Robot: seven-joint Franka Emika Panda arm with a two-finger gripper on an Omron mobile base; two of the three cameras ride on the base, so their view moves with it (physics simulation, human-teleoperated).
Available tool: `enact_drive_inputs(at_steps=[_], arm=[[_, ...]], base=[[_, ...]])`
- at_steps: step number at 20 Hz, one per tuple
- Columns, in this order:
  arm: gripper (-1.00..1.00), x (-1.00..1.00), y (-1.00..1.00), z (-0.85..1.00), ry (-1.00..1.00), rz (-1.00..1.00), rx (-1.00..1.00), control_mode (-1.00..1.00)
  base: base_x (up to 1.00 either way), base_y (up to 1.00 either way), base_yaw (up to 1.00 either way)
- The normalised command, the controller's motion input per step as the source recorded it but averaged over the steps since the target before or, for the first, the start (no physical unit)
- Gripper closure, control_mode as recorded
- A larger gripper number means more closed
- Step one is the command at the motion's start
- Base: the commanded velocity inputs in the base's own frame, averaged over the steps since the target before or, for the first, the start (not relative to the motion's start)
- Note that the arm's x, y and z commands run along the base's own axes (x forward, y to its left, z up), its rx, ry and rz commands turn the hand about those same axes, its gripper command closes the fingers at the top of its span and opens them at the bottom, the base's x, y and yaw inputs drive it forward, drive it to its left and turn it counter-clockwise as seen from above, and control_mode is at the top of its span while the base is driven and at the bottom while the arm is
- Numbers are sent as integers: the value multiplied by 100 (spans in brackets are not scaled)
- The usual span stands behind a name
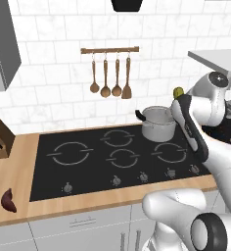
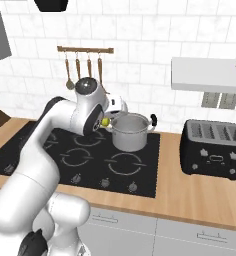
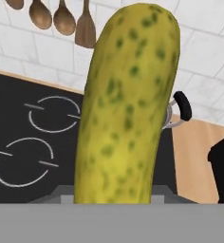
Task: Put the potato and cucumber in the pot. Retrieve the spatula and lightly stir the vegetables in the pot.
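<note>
Black cooktop (image 1: 88, 169) sits in the wooden counter (image 1: 10, 162). Pot (image 1: 158, 124) stands on the cooktop's back right burner, near its right edge; interior not readable from here, so potato status unknown. Black toaster (image 2: 213, 148) on the counter well right of the pot. Utensil rail on the wall above the cooktop's back edge carries three round spoons and the spatula (image 1: 127, 86), hanging rightmost, untouched. Dark reddish root (image 1: 9, 200) lies near the counter's front left corner.

Gripper (image 2: 107, 121) hangs just left of the pot rim in the right base view, pinching the cucumber (image 3: 128, 104); in the hand view the cucumber rises straight up between the fingers, gripped at its lower end. Whether it is over the pot opening or just beside it is hard to call.

Handling judgement: cucumber is light, stiff, smooth-skinned, likely a bit slippery; an end grip lets it pivot, mid-body hold safer. Spatula: light, rigid, take it on the thin handle.
</note>
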Motion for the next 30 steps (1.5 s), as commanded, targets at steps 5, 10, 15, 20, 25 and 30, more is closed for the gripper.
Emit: enact_drive_inputs(at_steps=[5, 10, 15, 20, 25, 30], arm=[[100, 31, -26, -15, 0, 0, 0, -100], [100, 32, -1, -28, 0, 0, -1, -100], [100, 34, 0, -29, 0, 0, -2, -100], [100, 41, 0, -24, 0, 0, -1, -100], [100, 38, 0, -21, 0, 0, 0, -100], [100, 34, -1, -26, 0, 0, 0, -100]], base=[[0, 0, 0], [0, 0, 0], [0, 0, 0], [0, 0, 0], [0, 0, 0], [0, 0, 0]])
